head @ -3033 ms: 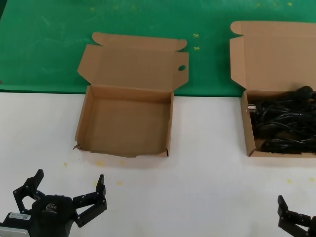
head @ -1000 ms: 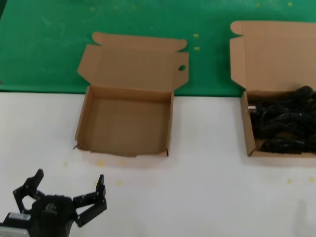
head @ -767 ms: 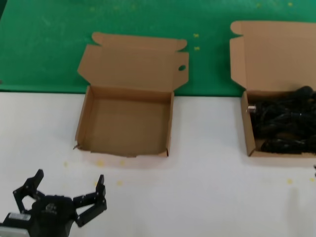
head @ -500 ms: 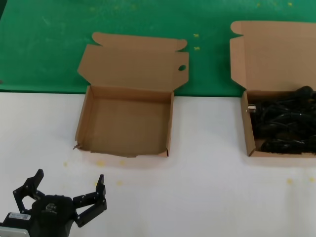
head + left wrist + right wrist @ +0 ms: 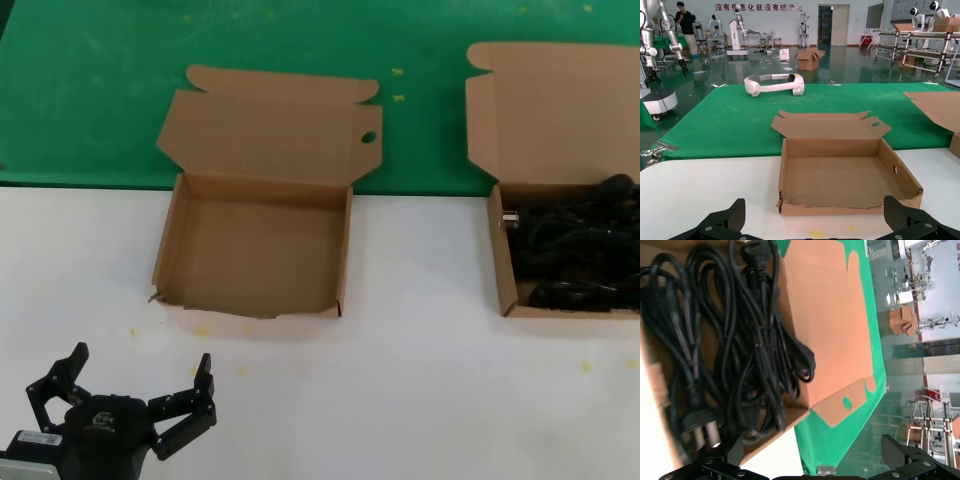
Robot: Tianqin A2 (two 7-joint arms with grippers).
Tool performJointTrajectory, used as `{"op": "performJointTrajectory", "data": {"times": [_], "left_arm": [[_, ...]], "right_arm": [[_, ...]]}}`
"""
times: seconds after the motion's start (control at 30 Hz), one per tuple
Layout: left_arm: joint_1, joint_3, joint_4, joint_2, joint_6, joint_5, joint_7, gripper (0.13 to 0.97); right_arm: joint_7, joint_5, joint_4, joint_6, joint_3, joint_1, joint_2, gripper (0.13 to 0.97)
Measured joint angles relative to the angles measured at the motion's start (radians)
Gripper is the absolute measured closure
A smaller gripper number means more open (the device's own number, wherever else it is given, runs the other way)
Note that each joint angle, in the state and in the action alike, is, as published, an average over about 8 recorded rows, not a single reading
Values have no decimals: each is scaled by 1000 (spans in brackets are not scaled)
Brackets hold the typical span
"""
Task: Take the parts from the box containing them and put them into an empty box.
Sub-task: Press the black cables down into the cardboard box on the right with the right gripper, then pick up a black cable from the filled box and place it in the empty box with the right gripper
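The empty box (image 5: 255, 245) lies open left of centre, its lid with a round hole (image 5: 368, 137) folded back; it also shows in the left wrist view as the empty box (image 5: 840, 175). At the right edge stands the box containing them (image 5: 503, 270), filled with tangled black cords, the parts (image 5: 575, 250). My left gripper (image 5: 141, 357) is parked open at the near left, short of the empty box's ragged front wall (image 5: 813, 210). My right gripper (image 5: 811, 445) is out of the head view; its wrist view shows it open, off the box's corner, with the parts (image 5: 740, 340) beside it.
A green mat (image 5: 300, 40) covers the far half of the surface, and the white table (image 5: 420, 380) covers the near half. A white headset (image 5: 774, 83) lies on the mat behind the empty box. The full box's tall lid (image 5: 825, 315) stands behind the cords.
The right gripper, seen at the near right corner of the head view 3 s ago, has moved out of that view. The left gripper and both boxes have not moved.
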Motion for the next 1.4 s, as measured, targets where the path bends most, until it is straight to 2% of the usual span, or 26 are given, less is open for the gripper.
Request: {"op": "performJointTrajectory", "data": {"times": [0.13, 0.4, 0.57, 0.77, 0.97, 1.4], "left_arm": [[0, 0, 0, 0, 0, 0, 0, 132], [0, 0, 0, 0, 0, 0, 0, 132], [0, 0, 0, 0, 0, 0, 0, 132], [0, 0, 0, 0, 0, 0, 0, 132], [0, 0, 0, 0, 0, 0, 0, 132], [0, 0, 0, 0, 0, 0, -1, 132]], "right_arm": [[18, 0, -72, -67, -1, 39, -39, 129], [153, -3, -173, -231, -1, 102, -78, 129], [287, -77, -241, -366, -1, 135, -92, 129], [545, -307, -288, -571, -1, 170, -91, 129], [819, -567, -269, -725, -1, 177, -62, 129], [1398, -1090, -201, -884, 30, 155, -24, 139]]}}
